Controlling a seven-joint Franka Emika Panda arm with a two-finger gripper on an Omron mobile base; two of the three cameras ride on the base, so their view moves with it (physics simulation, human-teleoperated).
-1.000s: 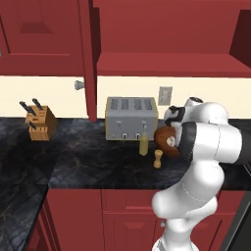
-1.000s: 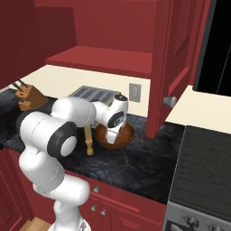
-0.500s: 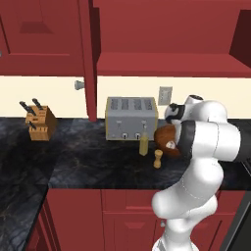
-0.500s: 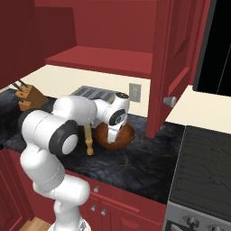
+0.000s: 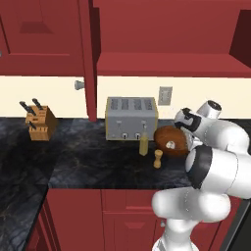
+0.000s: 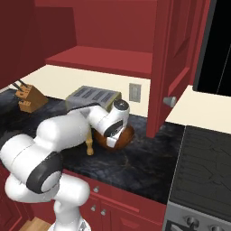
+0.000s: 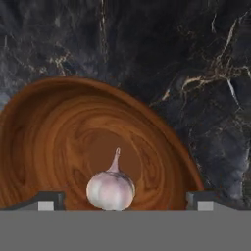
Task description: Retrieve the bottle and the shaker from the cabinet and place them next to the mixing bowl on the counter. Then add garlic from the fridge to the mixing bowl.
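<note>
A wooden mixing bowl (image 5: 166, 138) (image 6: 122, 139) (image 7: 59, 137) sits on the dark marble counter to the right of the toaster. A white garlic bulb (image 7: 111, 188) lies inside it, stem up. My gripper (image 7: 125, 202) (image 5: 182, 138) (image 6: 115, 130) hangs just over the bowl, open, its fingertips (image 7: 49, 200) wide on either side of the garlic and not touching it. The yellowish bottle (image 5: 143, 145) and the small wooden shaker (image 5: 158, 158) (image 6: 90, 147) stand upright on the counter just left of the bowl.
A silver toaster (image 5: 131, 117) stands behind the bottle. A knife block (image 5: 40, 122) is at the far left. Open red cabinet doors (image 5: 88, 59) (image 6: 169, 67) hang above the counter. A stove (image 6: 203, 167) lies to the right.
The arm has stayed over the bowl. The gripper has opened, and the garlic now lies free in the bowl.
</note>
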